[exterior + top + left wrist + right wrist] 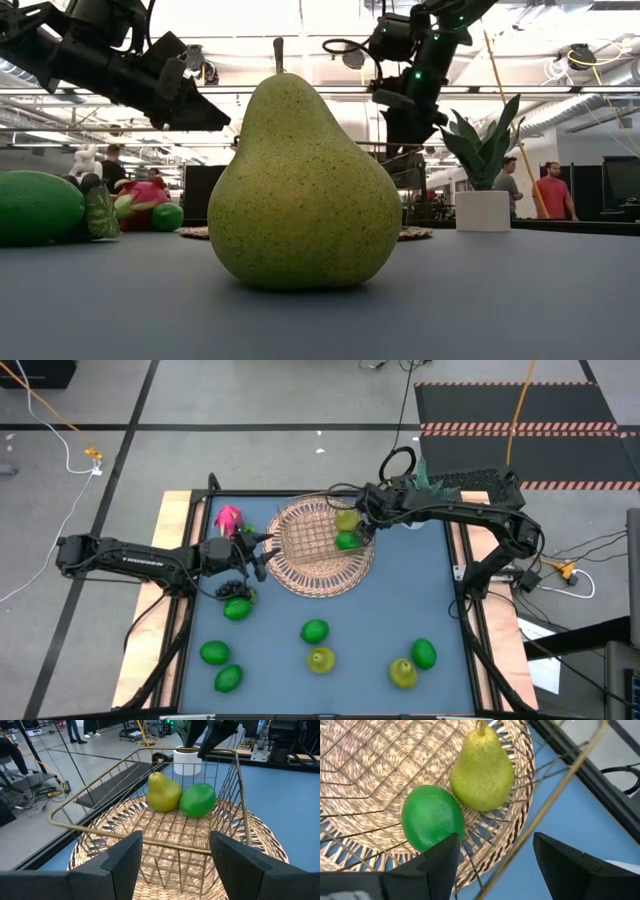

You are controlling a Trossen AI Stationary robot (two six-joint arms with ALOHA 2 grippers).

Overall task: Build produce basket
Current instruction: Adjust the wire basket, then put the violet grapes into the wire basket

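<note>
The copper wire basket (312,538) sits on a round wicker mat (330,582). Inside it, at its right side, a yellow-green pear (482,767) lies against a green lime (432,817). My right gripper (495,865) is open just above these two, by the basket's right rim. My left gripper (172,860) is open at the basket's left rim (125,837), pointing into it. The pink dragon fruit (229,518) and the dark grape bunch (235,590) lie on the table beside the left arm. Several limes (315,631) and two pears (320,659) rest on the near half of the table.
A potted plant in a white pot (483,208) stands at the table's far right. In the low view one pear (305,185) fills the foreground. People (553,190) stand in the room behind. Wooden borders (170,560) frame the blue table.
</note>
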